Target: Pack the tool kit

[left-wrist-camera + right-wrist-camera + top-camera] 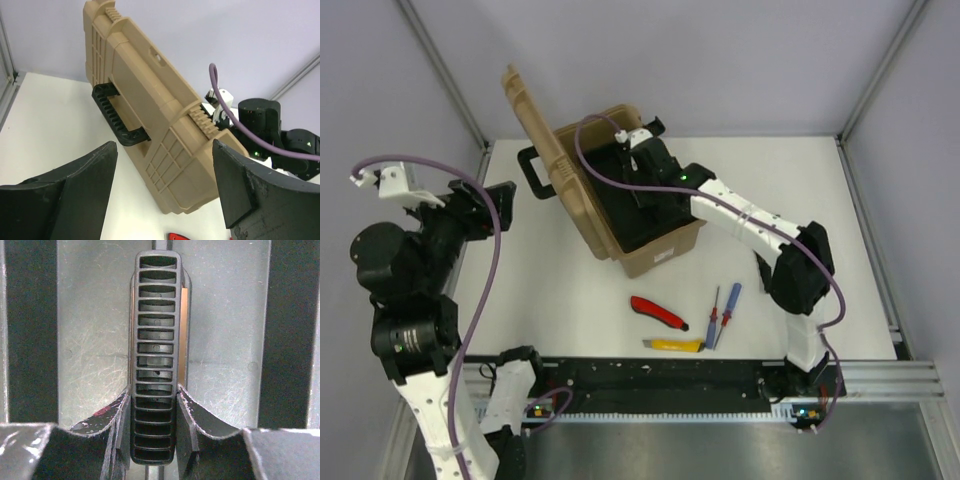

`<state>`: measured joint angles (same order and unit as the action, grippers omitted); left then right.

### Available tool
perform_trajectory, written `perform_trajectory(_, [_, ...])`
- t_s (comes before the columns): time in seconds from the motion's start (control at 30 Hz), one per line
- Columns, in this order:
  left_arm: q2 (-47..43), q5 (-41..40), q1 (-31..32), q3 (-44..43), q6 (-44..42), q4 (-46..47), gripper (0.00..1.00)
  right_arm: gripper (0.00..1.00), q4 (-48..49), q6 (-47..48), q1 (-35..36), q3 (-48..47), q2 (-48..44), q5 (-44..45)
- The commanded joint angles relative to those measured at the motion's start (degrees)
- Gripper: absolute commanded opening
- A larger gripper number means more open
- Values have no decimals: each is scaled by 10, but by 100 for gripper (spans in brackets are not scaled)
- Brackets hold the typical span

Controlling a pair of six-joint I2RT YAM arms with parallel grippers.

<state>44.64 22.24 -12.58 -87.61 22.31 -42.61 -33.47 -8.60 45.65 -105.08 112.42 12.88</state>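
The tan ribbed toolbox (655, 255) stands open at the back middle, its lid (533, 115) upright and its black handle (535, 172) facing left. My right gripper (638, 165) reaches into the box and is shut on the ribbed black handle (156, 340) of the black divided tray (90, 340) inside. On the table in front lie the red utility knife (657, 312), the yellow utility knife (677, 345) and the two blue-handled screwdrivers (730, 308). My left gripper (165, 185) is open and empty, left of the toolbox (150, 100). The hammer is hidden.
A black rail (660, 375) runs along the near table edge between the arm bases. Metal frame posts (445, 75) stand at the back corners. A purple cable (610, 170) loops over the open box to the right wrist.
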Motion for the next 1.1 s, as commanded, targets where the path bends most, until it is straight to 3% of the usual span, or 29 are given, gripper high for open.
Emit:
perform_trajectory(0.0, [-30, 5, 4, 6, -2, 33, 80, 0, 52, 17, 1, -80, -84, 60])
perform_trajectory(0.2, [-38, 16, 15, 10, 10, 36, 81, 0, 52, 23, -29, -101, -98, 86])
perform_trajectory(0.5, [-41, 17, 26, 17, 17, 39, 81, 0, 51, -6, -119, -57, -162, 93])
perform_trajectory(0.83, [-32, 24, 44, 19, 26, 45, 81, 0, 49, -110, -271, 68, -241, 92])
perform_trajectory(1.07, [-6, 26, 57, 19, 24, 44, 81, 0, 49, -141, -359, 149, -246, 130])
